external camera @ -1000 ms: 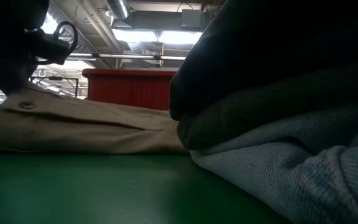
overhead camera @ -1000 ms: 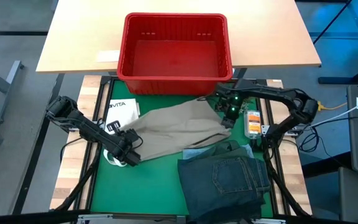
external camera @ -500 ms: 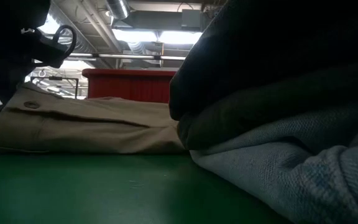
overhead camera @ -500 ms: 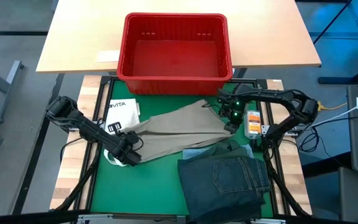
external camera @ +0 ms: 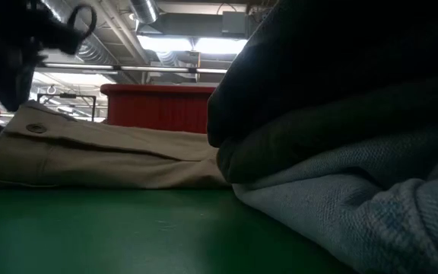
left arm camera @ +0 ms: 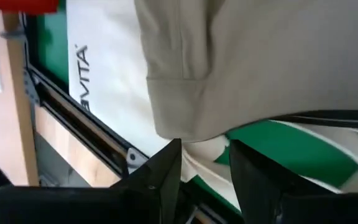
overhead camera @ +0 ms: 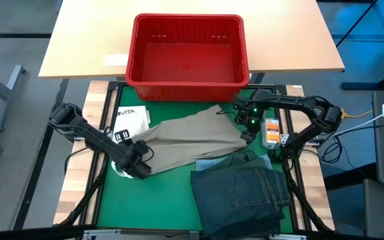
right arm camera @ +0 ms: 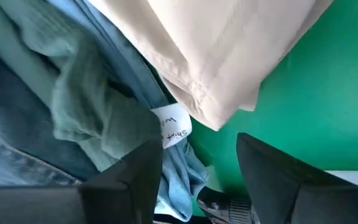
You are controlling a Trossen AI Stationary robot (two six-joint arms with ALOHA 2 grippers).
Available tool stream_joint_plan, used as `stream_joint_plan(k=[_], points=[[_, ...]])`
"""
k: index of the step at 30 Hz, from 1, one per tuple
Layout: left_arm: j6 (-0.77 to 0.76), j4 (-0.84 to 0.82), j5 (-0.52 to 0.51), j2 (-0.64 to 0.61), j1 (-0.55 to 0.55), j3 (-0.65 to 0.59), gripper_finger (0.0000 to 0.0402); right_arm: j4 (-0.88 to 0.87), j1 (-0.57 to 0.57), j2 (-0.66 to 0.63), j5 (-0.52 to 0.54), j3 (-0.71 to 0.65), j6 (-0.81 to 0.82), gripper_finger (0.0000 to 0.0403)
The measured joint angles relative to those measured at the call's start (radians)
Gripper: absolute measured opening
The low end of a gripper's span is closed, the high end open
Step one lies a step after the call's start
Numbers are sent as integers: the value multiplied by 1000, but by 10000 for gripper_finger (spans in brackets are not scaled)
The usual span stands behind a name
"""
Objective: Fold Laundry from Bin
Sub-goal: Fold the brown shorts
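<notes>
Both tools have let go: the left tool (left arm camera: 205, 167) and right tool (right arm camera: 199, 177) stand released over the khaki garment (overhead camera: 185, 139), folded flat just before the bin (overhead camera: 189, 90), ready for stacking.

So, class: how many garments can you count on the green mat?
3 at least: khaki trousers across the middle, folded jeans at the near right, and a green piece under the jeans' far edge. Others may be hidden in that stack.
</notes>
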Motion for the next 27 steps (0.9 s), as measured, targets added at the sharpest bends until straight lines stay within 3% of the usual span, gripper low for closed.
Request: stream_joint_plan(k=[10,15,20,23,27], points=[[1,72,-28,0,-52,135,130,40,0,-71,0,191,26,206],[3,263,-85,0,-45,129,130,330,35,-80,11,212,143,206],[31,457,-114,0,-46,95,130,638,172,-78,44,171,157,206],[34,513,-168,0,-46,84,130,765,268,-73,126,162,156,207],[35,538,-284,7,-45,83,130,902,380,-26,322,161,156,207]])
